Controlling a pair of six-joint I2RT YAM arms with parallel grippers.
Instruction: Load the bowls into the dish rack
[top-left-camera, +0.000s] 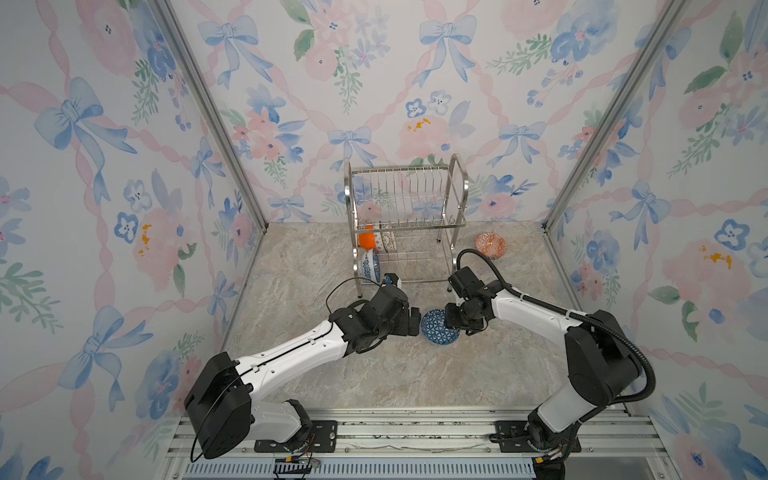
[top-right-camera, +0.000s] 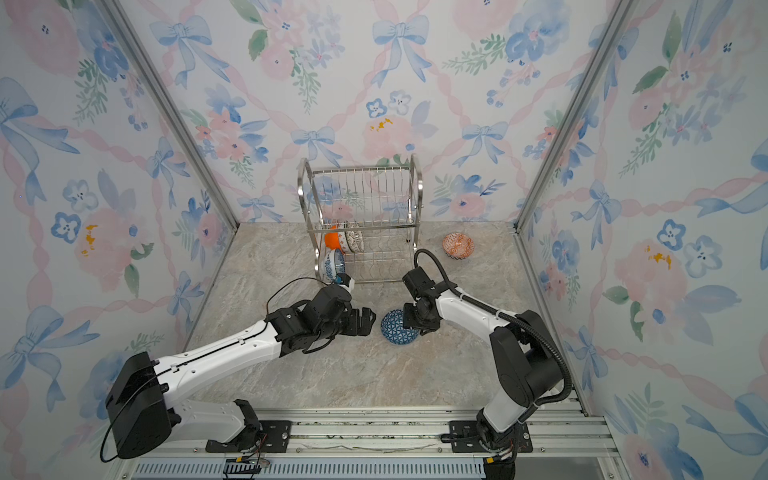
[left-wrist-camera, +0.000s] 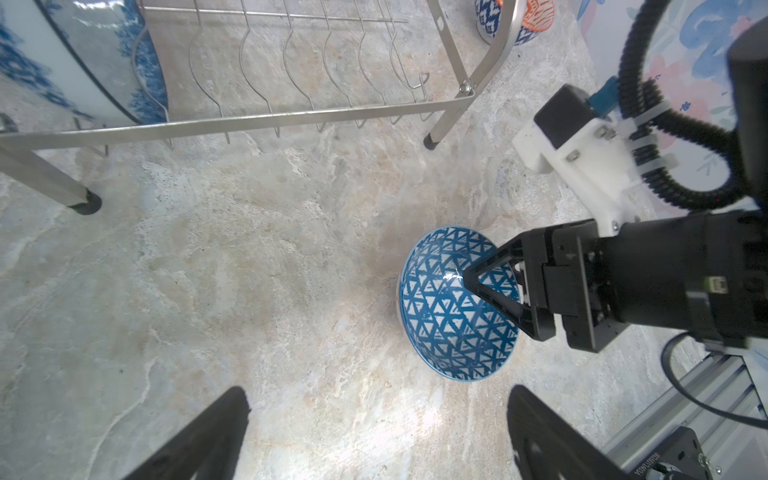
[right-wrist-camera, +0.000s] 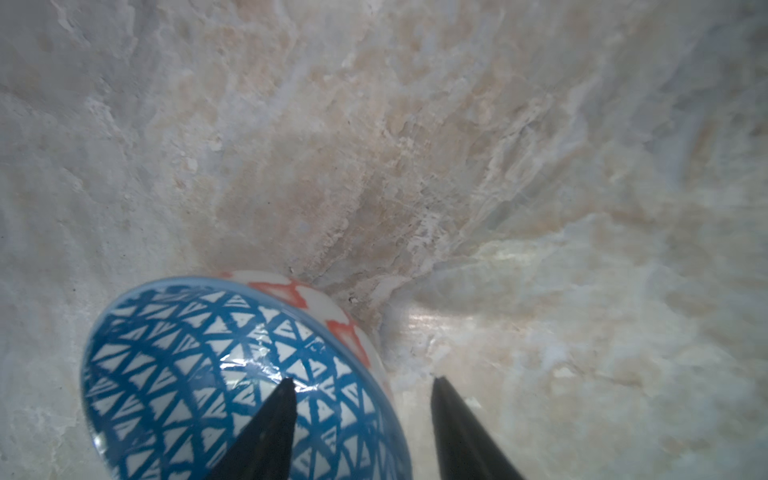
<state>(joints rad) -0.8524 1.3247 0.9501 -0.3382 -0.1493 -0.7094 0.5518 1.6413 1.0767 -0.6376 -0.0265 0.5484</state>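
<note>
R gripper (right-wrist-camera: 362, 379) straddles triangle bowl (right-wrist-camera: 187, 365) rim, jaws apart; L gripper (left-wrist-camera: 379, 390) gapes nearby.

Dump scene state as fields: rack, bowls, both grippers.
rack: two-tier shiny steel wire dish rack, back of the table
in rack: lower tier, left end: glossy orange bowl, blue-white floral bowl, one pale patterned bowl
on table: dark-blue triangle-patterned bowl, tilted, in front of the rack; orange-red-white patterned bowl, upright, right of the rack
left gripper: open, empty
right gripper: open, jaws straddling the triangle-patterned bowl's rim
</note>
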